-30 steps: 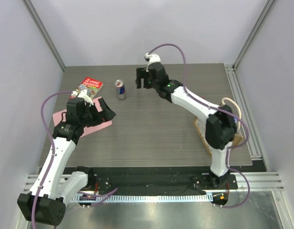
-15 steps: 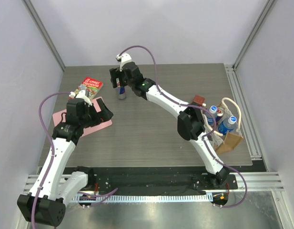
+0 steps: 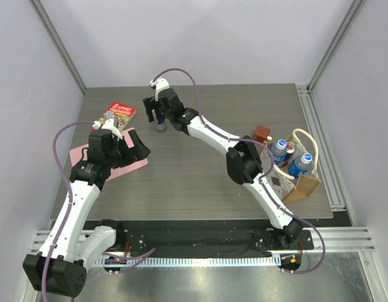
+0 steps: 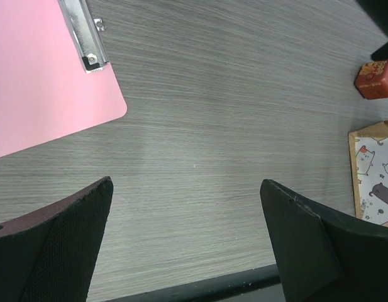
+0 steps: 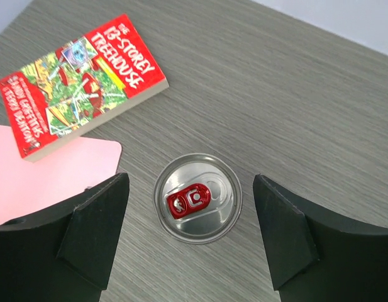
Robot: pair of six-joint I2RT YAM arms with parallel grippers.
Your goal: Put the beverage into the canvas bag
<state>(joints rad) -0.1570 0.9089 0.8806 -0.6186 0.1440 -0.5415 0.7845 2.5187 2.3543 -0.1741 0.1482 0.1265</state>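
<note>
The beverage, a silver can with a red tab [image 5: 198, 197], stands upright on the table at the back left [image 3: 160, 124]. My right gripper [image 3: 157, 116] hangs open right above it; in the right wrist view [image 5: 188, 202] the can sits between the two spread fingers, touching neither. The canvas bag [image 3: 305, 184] stands at the right edge with cream rope handles and two blue-capped bottles [image 3: 300, 165] in it. Its white printed panel shows in the left wrist view [image 4: 376, 176]. My left gripper [image 3: 138, 148] is open and empty over bare table [image 4: 187, 217].
A red book [image 3: 121, 114] lies left of the can and also shows in the right wrist view [image 5: 80, 78]. A pink clipboard [image 3: 134, 165] lies under my left arm [image 4: 43, 69]. A small red-brown box [image 3: 263, 133] sits by the bag.
My right arm has swung left from the back middle of the table to over the can, uncovering the bag and bottles. The left arm has not moved.
</note>
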